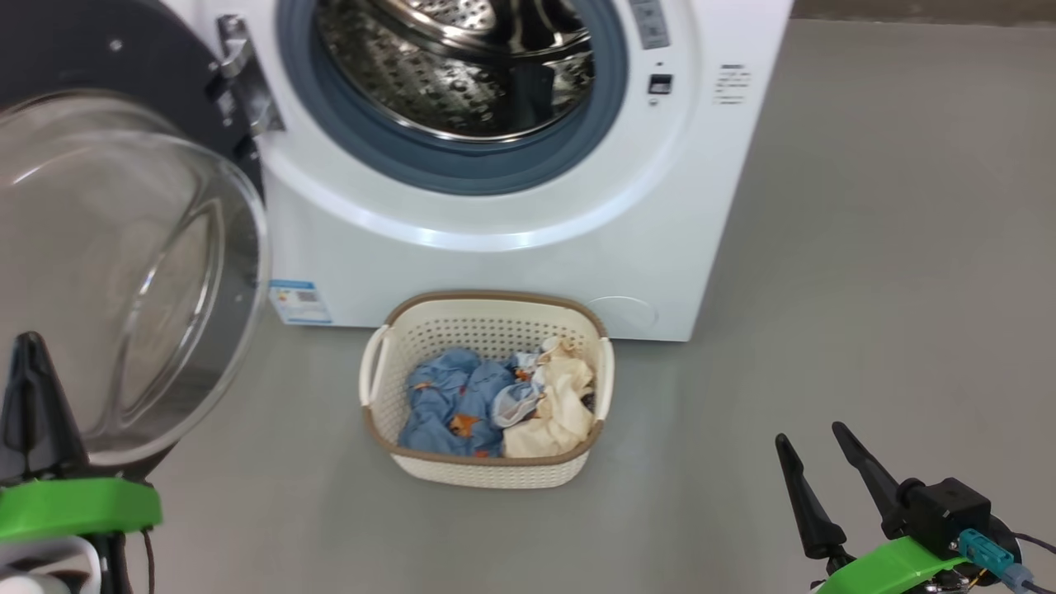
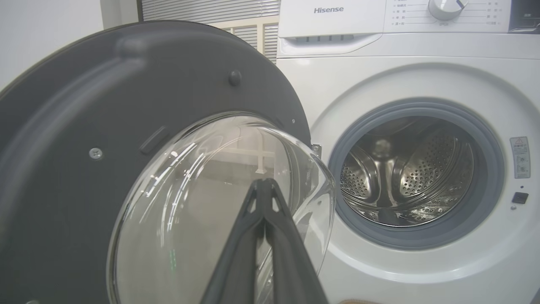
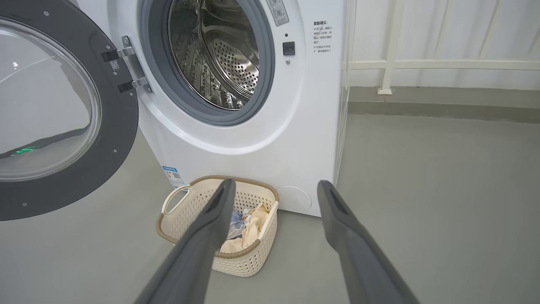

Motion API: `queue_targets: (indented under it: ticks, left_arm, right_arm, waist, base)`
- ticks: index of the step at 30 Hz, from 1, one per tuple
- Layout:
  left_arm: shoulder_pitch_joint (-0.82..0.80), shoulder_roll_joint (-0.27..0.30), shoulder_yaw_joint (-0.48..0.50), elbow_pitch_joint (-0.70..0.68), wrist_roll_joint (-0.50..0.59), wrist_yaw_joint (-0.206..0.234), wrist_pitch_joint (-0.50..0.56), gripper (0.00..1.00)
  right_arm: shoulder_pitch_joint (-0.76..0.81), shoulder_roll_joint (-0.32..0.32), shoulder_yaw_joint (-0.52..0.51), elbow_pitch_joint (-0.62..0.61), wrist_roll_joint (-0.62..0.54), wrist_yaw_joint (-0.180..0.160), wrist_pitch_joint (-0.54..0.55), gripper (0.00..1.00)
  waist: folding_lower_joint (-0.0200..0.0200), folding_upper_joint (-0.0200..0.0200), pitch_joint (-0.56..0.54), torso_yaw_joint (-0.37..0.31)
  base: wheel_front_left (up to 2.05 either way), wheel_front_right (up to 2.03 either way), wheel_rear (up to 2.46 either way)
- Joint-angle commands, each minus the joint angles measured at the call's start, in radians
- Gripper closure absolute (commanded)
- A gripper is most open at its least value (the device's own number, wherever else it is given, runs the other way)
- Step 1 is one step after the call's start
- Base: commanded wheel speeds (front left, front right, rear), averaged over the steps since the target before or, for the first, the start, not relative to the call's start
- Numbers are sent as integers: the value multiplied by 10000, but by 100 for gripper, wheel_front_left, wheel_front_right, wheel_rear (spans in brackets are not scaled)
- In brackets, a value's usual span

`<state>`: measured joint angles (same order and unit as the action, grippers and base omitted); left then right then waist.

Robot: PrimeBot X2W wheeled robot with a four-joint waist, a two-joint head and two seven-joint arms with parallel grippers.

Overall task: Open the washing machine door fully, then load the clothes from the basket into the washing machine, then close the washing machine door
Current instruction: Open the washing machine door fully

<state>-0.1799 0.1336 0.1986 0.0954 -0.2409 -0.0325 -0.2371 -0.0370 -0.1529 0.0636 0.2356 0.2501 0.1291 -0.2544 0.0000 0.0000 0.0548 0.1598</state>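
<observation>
1. The machine [image 1: 701,206] is a heavy, rigid box; we judge it will not shift. Its drum [image 1: 462,66] gapes at 12 o'clock from the basket.
2. The door [image 1: 124,247] hangs wide at 9 o'clock of the drum. It is stiff and hinged, and its glass is slick, so we would push on the dark rim.
3. The basket [image 1: 487,478] sits on the floor just before the machine; it looks light and apt to slide.
4. The clothes [image 1: 495,400] lie heaped in the basket, soft and limp. We would pinch a raised fold.
5. The left hand [image 1: 31,342], pressed together, is at 8 o'clock by the glass; the right hand [image 1: 810,436], spread and empty, is at 4 o'clock.
</observation>
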Motion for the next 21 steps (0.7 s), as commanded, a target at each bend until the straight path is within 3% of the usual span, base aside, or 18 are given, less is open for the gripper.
queue_targets:
  ticks: [1, 16, 18, 21]
  left_arm:
    - [-22, 273, 256, -408, 143, -55, 58, 100]
    - [1886, -150, -364, -1329, 220, -51, 448, 98]
    - [2113, -206, -492, -1291, 252, -63, 424, 87]
    - [2376, -266, -639, -1197, 309, -40, 392, 50]
  right_arm:
    - [18, -29, 227, -322, -140, 16, -74, 0]
    - [81, 154, 522, -1561, -404, 16, -74, 0]
    - [106, 181, 538, -1634, -407, 16, -74, 0]
    - [180, 195, 506, -1680, -384, 16, -74, 0]
  waist:
    - [0, 0, -147, -388]
    - [0, 0, -348, -1561]
    - [0, 0, -358, -1633]
    - [0, 0, -377, -1694]
  base:
    - [0, 0, 0]
    - [0, 0, 0]
    - [0, 0, 0]
    - [0, 0, 0]
